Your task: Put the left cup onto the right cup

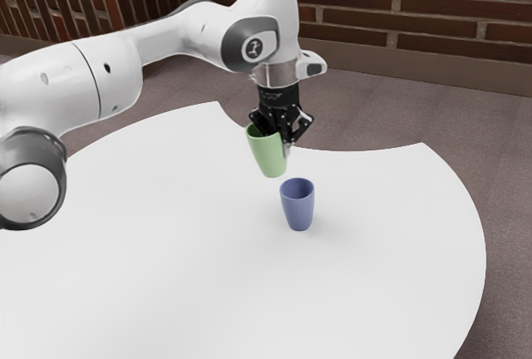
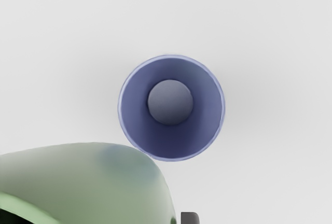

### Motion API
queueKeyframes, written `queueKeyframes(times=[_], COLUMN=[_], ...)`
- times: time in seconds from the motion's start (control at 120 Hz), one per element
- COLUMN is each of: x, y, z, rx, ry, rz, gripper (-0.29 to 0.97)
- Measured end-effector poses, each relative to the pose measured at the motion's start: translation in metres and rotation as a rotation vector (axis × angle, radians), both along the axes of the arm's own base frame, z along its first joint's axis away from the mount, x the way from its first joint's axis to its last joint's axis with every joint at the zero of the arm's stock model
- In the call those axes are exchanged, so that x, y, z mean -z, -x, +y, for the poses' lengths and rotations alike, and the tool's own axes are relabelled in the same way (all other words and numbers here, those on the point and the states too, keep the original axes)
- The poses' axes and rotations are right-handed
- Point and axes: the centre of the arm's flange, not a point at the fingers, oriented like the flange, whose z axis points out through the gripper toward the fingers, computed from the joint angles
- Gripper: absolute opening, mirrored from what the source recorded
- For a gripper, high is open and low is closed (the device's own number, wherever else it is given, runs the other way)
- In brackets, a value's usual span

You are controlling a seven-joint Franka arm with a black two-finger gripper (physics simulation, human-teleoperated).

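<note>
The arm's end effector (image 1: pixel 278 136) is pinching the green cup (image 1: pixel 268 155) at its rim, one finger on either side of the wall. The cup hangs clear of the white table (image 1: pixel 166 276), mouth up and leaning a little. That is the left cup of the task, so the pickup looks done.

The blue cup (image 1: pixel 297 204) stands upright on the table, empty, just below the green one and toward the exterior view's right. The two cups do not touch. In the wrist view the blue cup's open mouth (image 2: pixel 171 107) lies almost straight under the hand, with the green cup's side (image 2: pixel 88 182) looming beside it.

As I judge it, the carry is nearly over. What is left is to bring the green cup's base squarely over the blue rim, lower it in, and let go. The lean could make it catch the rim.
</note>
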Motion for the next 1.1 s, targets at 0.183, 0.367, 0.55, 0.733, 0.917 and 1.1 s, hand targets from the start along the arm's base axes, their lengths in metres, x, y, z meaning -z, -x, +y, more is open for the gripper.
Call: queueKeyframes(times=[0.183,0.367,0.55,0.733,0.917,1.1], x=[0.010,0.017,0.029,0.035,0.035,0.038], y=[-0.010,-0.018,-0.026,-0.026,-0.027,-0.029], z=[0.001,0.001,-0.002,-0.013,-0.024,-0.028], rx=[0.001,0.002,0.010,0.025,0.041,0.045], ry=[-0.003,-0.002,0.001,0.001,-0.001,-0.005], rz=[-0.002,-0.007,-0.009,-0.009,-0.025,-0.033], gripper=[-0.11,-0.11,-0.11,-0.11,-0.11,-0.11])
